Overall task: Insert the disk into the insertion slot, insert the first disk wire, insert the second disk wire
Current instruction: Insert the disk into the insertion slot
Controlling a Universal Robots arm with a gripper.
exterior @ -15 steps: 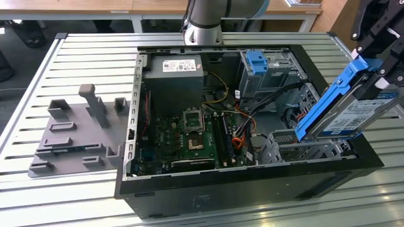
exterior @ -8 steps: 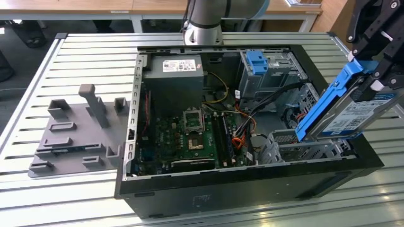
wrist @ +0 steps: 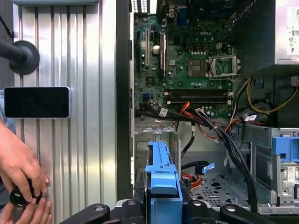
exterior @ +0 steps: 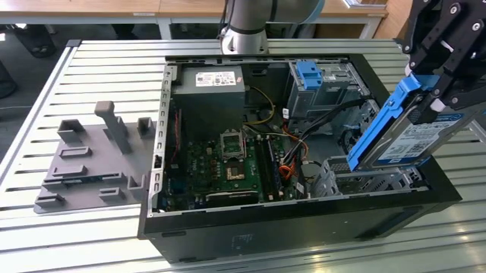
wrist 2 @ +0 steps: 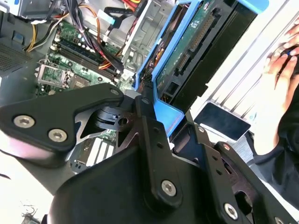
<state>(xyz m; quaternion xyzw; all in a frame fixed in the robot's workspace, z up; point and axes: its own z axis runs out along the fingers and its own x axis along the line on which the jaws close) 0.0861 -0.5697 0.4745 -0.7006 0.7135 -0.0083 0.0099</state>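
"Slatted metal worktop [exterior: 106, 68], open case [exterior: 304, 210]. Where's the disk?"

"Right of the exterior view: end effector [exterior: 440, 96] clamped on the disk [exterior: 387, 131], tilted just above the slot [exterior: 372, 181]; white label [exterior: 421, 141] unreadable. The first wrist view adds a hand [wrist: 19, 170] and a phone [wrist: 36, 101]."

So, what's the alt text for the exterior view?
A gripper holds a blue-framed disk tilted, its lower end by the slot, on the exterior view's right of an open computer case. The case lies on a slatted table, with a grey fixture on the exterior view's left.
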